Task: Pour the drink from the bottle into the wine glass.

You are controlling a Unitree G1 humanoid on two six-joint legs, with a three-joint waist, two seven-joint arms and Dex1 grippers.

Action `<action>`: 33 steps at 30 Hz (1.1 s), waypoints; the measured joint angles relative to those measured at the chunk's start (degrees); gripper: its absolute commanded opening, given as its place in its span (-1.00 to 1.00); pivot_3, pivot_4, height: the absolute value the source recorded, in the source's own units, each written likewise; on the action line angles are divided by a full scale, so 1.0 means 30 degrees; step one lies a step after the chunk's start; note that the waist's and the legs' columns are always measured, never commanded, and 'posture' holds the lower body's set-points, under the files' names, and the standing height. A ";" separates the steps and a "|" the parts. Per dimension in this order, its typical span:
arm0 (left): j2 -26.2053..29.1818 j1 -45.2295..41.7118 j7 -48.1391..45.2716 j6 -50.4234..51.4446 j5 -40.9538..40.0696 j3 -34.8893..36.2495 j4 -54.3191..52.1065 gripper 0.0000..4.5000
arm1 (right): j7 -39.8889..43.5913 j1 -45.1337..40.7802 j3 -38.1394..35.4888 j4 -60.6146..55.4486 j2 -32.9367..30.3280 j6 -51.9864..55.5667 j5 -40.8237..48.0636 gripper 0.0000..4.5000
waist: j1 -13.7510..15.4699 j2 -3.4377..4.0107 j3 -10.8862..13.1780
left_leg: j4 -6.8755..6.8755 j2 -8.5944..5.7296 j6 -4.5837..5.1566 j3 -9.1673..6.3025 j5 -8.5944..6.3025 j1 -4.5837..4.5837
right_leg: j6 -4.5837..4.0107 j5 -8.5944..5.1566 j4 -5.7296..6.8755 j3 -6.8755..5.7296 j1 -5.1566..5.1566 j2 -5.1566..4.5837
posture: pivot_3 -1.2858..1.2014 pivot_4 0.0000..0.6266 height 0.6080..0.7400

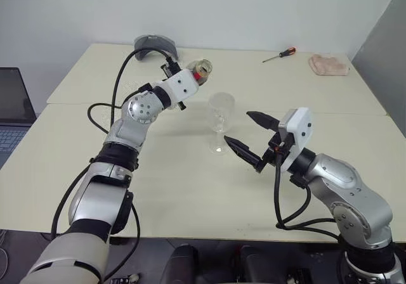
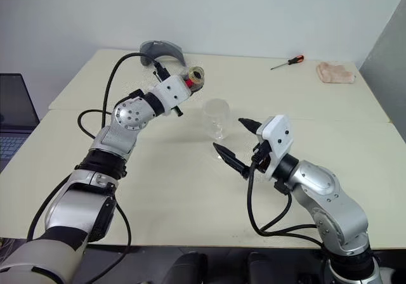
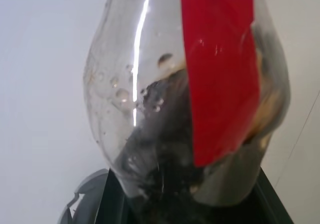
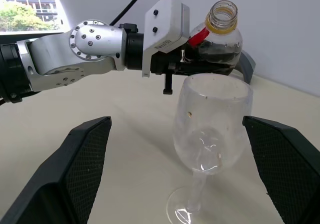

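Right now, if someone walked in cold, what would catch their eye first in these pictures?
Probably the left gripper holding the bottle in the air behind the wine glass, its uncapped mouth open and some dark drink inside. Next, the right gripper, jaws spread wide just short of the empty glass mid-table without touching it.

screwdriver [image 1: 280, 55] and pink cloth [image 1: 328, 64] far right; laptop [image 1: 14, 109] at left

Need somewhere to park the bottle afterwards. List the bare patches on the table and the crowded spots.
Bare: the near tabletop between the two arms, and the far middle between the grey curved object and screwdriver. Crowded: the centre, where the left gripper holds the bottle behind the wine glass, the open right gripper beside it. The cloth takes the far right corner.
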 measured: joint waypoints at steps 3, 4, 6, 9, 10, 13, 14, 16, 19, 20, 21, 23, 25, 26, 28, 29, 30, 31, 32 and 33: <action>0.0161 -0.0330 0.0429 -0.1261 0.0866 -0.0572 0.0711 -0.64 | -0.0274 -0.0251 0.0053 0.0006 0.0228 0.0787 0.0233 1.00 | 0.0001 0.0000 0.0000 | 0.0013 -0.0001 -0.0001 0.0000 0.0002 -0.0045 | 0.0000 0.0000 0.0037 -0.0001 -0.0056 0.0000 | 0.03 -0.52 1.00; 0.0247 -0.0432 0.0592 -0.1666 0.1169 -0.0734 0.0897 -0.64 | -0.0354 -0.0392 0.0054 0.0012 0.0281 0.0980 0.0312 1.00 | -0.0004 0.0000 0.0000 | 0.0013 -0.0001 -0.0001 0.0002 0.0001 -0.0045 | 0.0000 0.0000 0.0041 0.0002 -0.0060 0.0000 | 0.03 -0.52 1.00; 0.0380 -0.0674 0.0996 -0.2345 0.1691 -0.0955 0.1178 -0.65 | -0.0497 -0.0660 0.0054 0.0052 0.0430 0.1074 0.0377 1.00 | -0.0010 0.0000 0.0000 | 0.0013 0.0000 0.0000 0.0001 0.0001 -0.0046 | 0.0000 0.0000 0.0046 -0.0001 -0.0066 0.0000 | 0.03 -0.52 1.00; 0.0695 -0.1121 0.1619 -0.3171 0.2360 -0.1098 0.1543 -0.65 | -0.0740 -0.0830 0.0176 0.0361 0.0745 0.1058 0.0320 1.00 | -0.0018 0.0000 0.0000 | 0.0013 0.0000 0.0001 0.0003 0.0001 -0.0046 | 0.0000 -0.0001 0.0051 0.0000 -0.0068 0.0001 | 0.03 -0.52 1.00; 0.0802 -0.1241 0.1813 -0.3418 0.2612 -0.1139 0.1604 -0.65 | -0.0870 -0.0849 0.0237 0.0496 0.0846 0.1033 0.0215 1.00 | -0.0016 0.0001 0.0000 | 0.0013 -0.0001 0.0001 0.0006 0.0001 -0.0046 | 0.0000 -0.0001 0.0050 0.0001 -0.0068 0.0000 | 0.03 -0.52 1.00; 0.1033 -0.1313 0.2484 -0.4105 0.3327 -0.1449 0.1666 -0.65 | -0.0965 -0.0882 0.0421 0.0679 0.1046 0.0884 -0.0249 1.00 | -0.0011 0.0000 0.0000 | 0.0014 -0.0001 0.0000 0.0006 0.0001 -0.0047 | 0.0000 -0.0001 0.0051 0.0001 -0.0068 0.0000 | 0.03 -0.52 1.00; 0.1057 -0.1323 0.2697 -0.4305 0.3569 -0.1535 0.1698 -0.65 | -0.0976 -0.0908 0.0534 0.0742 0.1071 0.0838 -0.0310 1.00 | -0.0011 0.0001 0.0000 | 0.0014 -0.0001 0.0001 0.0005 0.0001 -0.0047 | 0.0000 -0.0001 0.0053 0.0000 -0.0068 0.0000 | 0.03 -0.52 1.00; 0.1205 -0.1460 0.3263 -0.4673 0.4273 -0.1879 0.1791 -0.65 | -0.0979 -0.0949 0.0639 0.0799 0.1205 0.0774 -0.0418 1.00 | -0.0010 0.0000 0.0000 | 0.0014 -0.0001 0.0000 0.0004 0.0001 -0.0048 | 0.0000 -0.0001 0.0054 -0.0002 -0.0071 0.0000 | 0.03 -0.52 1.00; 0.1475 -0.1846 0.3946 -0.5164 0.5083 -0.2260 0.1829 -0.65 | -0.0997 -0.1078 0.0638 0.0913 0.1308 0.0688 -0.0482 1.00 | -0.0013 0.0001 0.0000 | 0.0014 -0.0001 0.0001 0.0006 0.0001 -0.0048 | 0.0000 -0.0001 0.0056 0.0000 -0.0073 0.0000 | 0.03 -0.52 1.00; 0.1511 -0.1980 0.4187 -0.5271 0.5255 -0.2306 0.1831 -0.65 | -0.1000 -0.1106 0.0639 0.0930 0.1344 0.0688 -0.0489 1.00 | -0.0012 0.0000 0.0000 | 0.0014 -0.0001 0.0001 0.0006 0.0001 -0.0048 | 0.0000 -0.0001 0.0056 -0.0001 -0.0073 0.0000 | 0.03 -0.52 1.00; 0.1542 -0.2065 0.4365 -0.5329 0.5412 -0.2326 0.1833 -0.65 | -0.0999 -0.1109 0.0639 0.0934 0.1357 0.0688 -0.0490 1.00 | -0.0013 0.0000 0.0000 | 0.0014 -0.0001 0.0000 0.0007 0.0001 -0.0048 | 0.0000 -0.0001 0.0057 -0.0001 -0.0073 0.0000 | 0.03 -0.52 1.00; 0.1640 -0.2203 0.4809 -0.5526 0.5800 -0.2433 0.1885 -0.65 | -0.1000 -0.1111 0.0639 0.0965 0.1363 0.0688 -0.0506 1.00 | -0.0017 0.0000 0.0000 | 0.0014 0.0000 0.0000 0.0007 0.0001 -0.0048 | 0.0000 -0.0001 0.0058 0.0000 -0.0073 0.0000 | 0.03 -0.52 1.00; 0.1756 -0.2296 0.5082 -0.5686 0.6115 -0.2594 0.1978 -0.65 | -0.1003 -0.1123 0.0639 0.1024 0.1374 0.0688 -0.0551 1.00 | -0.0018 0.0000 0.0000 | 0.0014 0.0000 0.0000 0.0008 0.0002 -0.0048 | 0.0000 -0.0001 0.0060 0.0000 -0.0074 0.0000 | 0.03 -0.52 1.00; 0.1791 -0.2313 0.5280 -0.5695 0.6323 -0.2650 0.2029 -0.65 | -0.1006 -0.1125 0.0639 0.1063 0.1382 0.0689 -0.0644 1.00 | -0.0016 0.0001 0.0000 | 0.0014 -0.0001 0.0000 0.0008 0.0002 -0.0048 | 0.0000 -0.0001 0.0060 0.0000 -0.0074 0.0000 | 0.03 -0.52 1.00; 0.1830 -0.2325 0.5627 -0.5729 0.6605 -0.2804 0.2146 -0.65 | -0.1021 -0.1127 0.0639 0.1130 0.1421 0.0688 -0.0679 1.00 | -0.0016 0.0001 0.0000 | 0.0016 0.0000 -0.0001 0.0009 0.0002 -0.0048 | 0.0000 -0.0001 0.0060 0.0000 -0.0074 0.0000 | 0.03 -0.52 1.00; 0.1839 -0.2350 0.5776 -0.5746 0.6751 -0.2882 0.2249 -0.65 | -0.1027 -0.1131 0.0640 0.1133 0.1449 0.0688 -0.0680 1.00 | -0.0015 0.0001 0.0000 | 0.0016 0.0000 -0.0001 0.0009 0.0002 -0.0048 | 0.0000 -0.0001 0.0060 0.0000 -0.0074 0.0000 | 0.03 -0.52 1.00; 0.1851 -0.2384 0.5892 -0.5758 0.6886 -0.2919 0.2343 -0.65 | -0.1043 -0.1134 0.0642 0.1133 0.1477 0.0689 -0.0688 1.00 | -0.0015 0.0000 0.0000 | 0.0016 0.0000 -0.0001 0.0009 0.0002 -0.0048 | 0.0000 -0.0001 0.0061 0.0000 -0.0075 0.0000 | 0.03 -0.52 1.00; 0.1901 -0.2431 0.6069 -0.5782 0.7099 -0.2971 0.2404 -0.65 | -0.1070 -0.1139 0.0647 0.1136 0.1501 0.0689 -0.0702 1.00 | -0.0016 0.0000 0.0000 | 0.0016 0.0000 -0.0001 0.0009 0.0002 -0.0048 | 0.0000 -0.0001 0.0062 0.0000 -0.0076 0.0000 | 0.03 -0.52 1.00; 0.1978 -0.2484 0.6212 -0.5819 0.7179 -0.3026 0.2417 -0.65 | -0.1116 -0.1147 0.0649 0.1139 0.1517 0.0689 -0.0728 1.00 | -0.0018 0.0000 0.0000 | 0.0016 0.0000 -0.0001 0.0010 0.0002 -0.0048 | 0.0000 -0.0001 0.0063 0.0002 -0.0078 0.0000 | 0.03 -0.52 1.00; 0.2076 -0.2571 0.6348 -0.5905 0.7278 -0.3088 0.2430 -0.65 | -0.1200 -0.1165 0.0653 0.1155 0.1550 0.0689 -0.0825 1.00 | -0.0018 0.0000 0.0000 | 0.0016 0.0000 -0.0002 0.0010 0.0003 -0.0048 | 0.0000 -0.0001 0.0064 0.0001 -0.0078 0.0000 | 0.03 -0.52 1.00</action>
